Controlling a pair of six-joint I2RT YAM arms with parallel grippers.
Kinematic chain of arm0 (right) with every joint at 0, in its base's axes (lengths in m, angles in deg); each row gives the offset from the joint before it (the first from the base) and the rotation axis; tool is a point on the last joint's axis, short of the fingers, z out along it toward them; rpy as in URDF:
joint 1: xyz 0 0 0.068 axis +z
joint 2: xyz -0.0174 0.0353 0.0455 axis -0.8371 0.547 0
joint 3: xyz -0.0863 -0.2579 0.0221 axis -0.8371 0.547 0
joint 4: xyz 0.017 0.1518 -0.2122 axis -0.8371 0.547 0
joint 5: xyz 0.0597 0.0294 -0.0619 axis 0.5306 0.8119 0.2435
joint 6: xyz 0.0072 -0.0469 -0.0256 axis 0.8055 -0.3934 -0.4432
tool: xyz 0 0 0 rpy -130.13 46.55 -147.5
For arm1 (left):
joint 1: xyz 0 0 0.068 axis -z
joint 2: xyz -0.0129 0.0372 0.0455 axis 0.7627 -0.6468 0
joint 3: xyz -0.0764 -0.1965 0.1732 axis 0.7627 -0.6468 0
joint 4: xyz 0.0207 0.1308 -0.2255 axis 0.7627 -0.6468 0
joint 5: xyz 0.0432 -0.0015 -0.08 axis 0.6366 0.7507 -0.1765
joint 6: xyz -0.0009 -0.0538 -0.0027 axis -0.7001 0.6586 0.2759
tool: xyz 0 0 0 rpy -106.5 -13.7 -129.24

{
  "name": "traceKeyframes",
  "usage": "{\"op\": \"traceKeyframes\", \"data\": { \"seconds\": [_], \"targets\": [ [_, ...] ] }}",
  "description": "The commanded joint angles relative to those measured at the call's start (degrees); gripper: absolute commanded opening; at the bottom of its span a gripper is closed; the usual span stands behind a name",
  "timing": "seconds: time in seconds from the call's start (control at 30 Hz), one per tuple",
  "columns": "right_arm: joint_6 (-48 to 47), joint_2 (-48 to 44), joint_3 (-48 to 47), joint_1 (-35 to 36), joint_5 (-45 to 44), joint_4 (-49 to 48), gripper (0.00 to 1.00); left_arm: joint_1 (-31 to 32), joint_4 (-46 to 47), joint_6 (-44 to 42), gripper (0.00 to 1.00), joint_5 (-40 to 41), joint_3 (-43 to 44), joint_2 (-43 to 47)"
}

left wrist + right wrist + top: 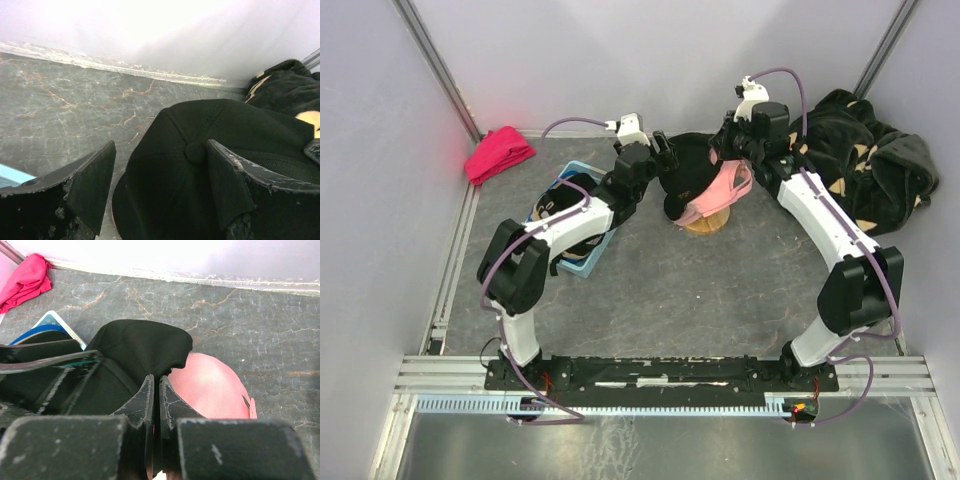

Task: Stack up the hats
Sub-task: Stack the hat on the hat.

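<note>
**A:** Where is the left gripper (160, 175)?

**B:** Over the black cap (165, 135), toward the far middle of the table (670, 290). Its fingers (92, 185) stand wide apart, one on each side of the crown, with the top button between them. Nothing is clamped. I can't tell whether the pads touch the cloth.

**A:** And the right gripper (155, 400)?

**B:** Pinched almost together, with a sliver of black between the fingers. It grips the black cap by a thin edge.

**A:** How do those two caps lie?

**B:** Touching. The pink cap is just to the right of the black one, and in the right wrist view the black crown overlaps its left side. From above, a round wooden stand (705, 224) shows under them at the near side, on the table.

**A:** Any more caps?

**B:** Another black cap (552, 208) sits in the blue bin (576, 168) on the left, partly hidden by the left arm.

**A:** What else is there?

**B:** A red cloth (500, 153) in the far left corner, and black plush (865, 165) with beige marks at the far right, just beyond the right arm.
</note>
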State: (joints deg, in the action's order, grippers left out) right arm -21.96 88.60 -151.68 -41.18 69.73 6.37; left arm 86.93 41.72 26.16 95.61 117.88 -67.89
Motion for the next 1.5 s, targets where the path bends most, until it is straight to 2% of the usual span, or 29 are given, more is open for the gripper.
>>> {"op": "traceKeyframes", "data": {
  "seconds": [0.0,0.3,0.87,1.07,1.23,1.37,1.47],
  "targets": [
    [-0.97,-3.67,1.17,-0.28,-2.31,-2.23,0.02,0.30,7.84,-1.48,0.80,6.04,-5.29,7.20],
    [-0.77,-5.64,4.67,-0.28,-5.86,-4.01,0.01,2.96,9.76,-6.92,0.82,9.39,-8.75,10.46],
    [0.46,-12.67,13.70,-0.28,-13.14,-7.20,0.02,5.69,9.65,-8.59,0.83,9.85,-10.62,9.37],
    [0.51,-11.99,13.94,-0.28,-12.95,-7.24,0.02,11.93,19.35,-14.51,0.80,7.81,-21.52,15.68],
    [0.56,-11.54,13.88,-0.25,-12.59,-7.10,0.02,20.08,26.86,-20.04,0.73,10.66,-32.65,19.62],
    [0.61,-11.65,13.75,-0.28,-12.28,-6.88,0.02,28.65,36.73,-26.24,0.70,17.28,-38.71,16.28],
    [0.60,-11.91,13.35,-0.28,-12.04,-6.53,0.02,32.87,42.06,-30.48,0.70,22.13,-36.36,8.03]
  ]
}}
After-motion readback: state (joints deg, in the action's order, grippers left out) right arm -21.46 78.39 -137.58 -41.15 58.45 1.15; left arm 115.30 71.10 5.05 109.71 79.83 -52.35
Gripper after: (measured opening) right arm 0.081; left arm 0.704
